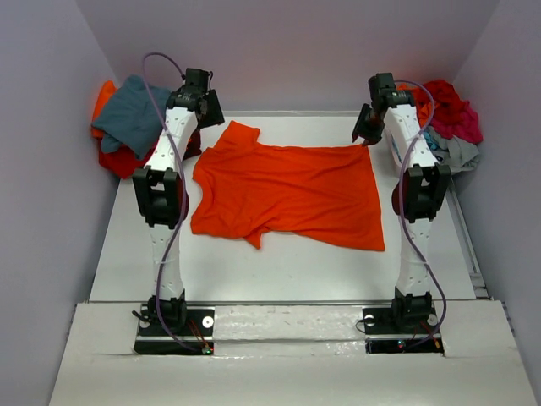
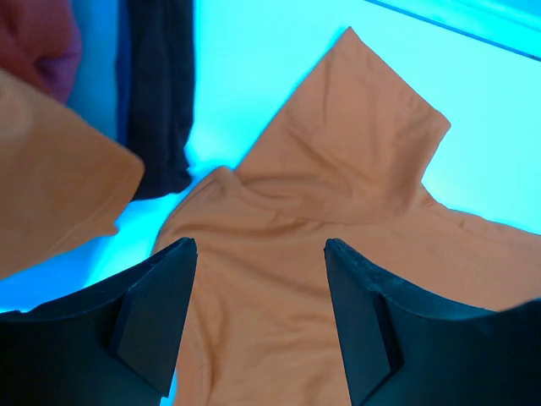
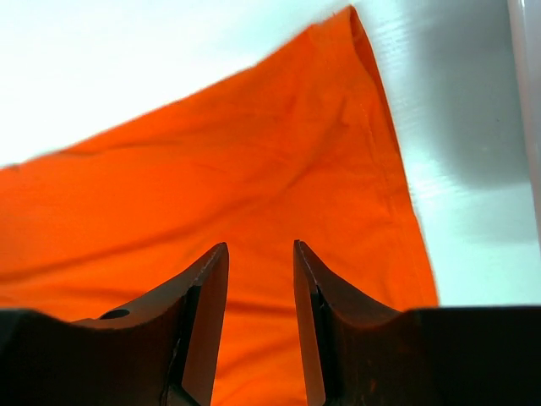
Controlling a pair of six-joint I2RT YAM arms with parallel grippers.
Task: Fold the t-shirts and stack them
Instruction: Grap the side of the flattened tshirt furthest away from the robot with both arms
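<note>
We see the orange t-shirt (image 1: 287,190) lying flat, unfolded (no fold made yet); left gripper (image 2: 258,254) and right gripper (image 3: 260,251) both gape, empty.

Nothing to read here: the orange t-shirt (image 1: 287,190) lies plain, with no print, label, brand or number legible on it, and no lettering or sign can be made out anywhere else in the three views.
</note>
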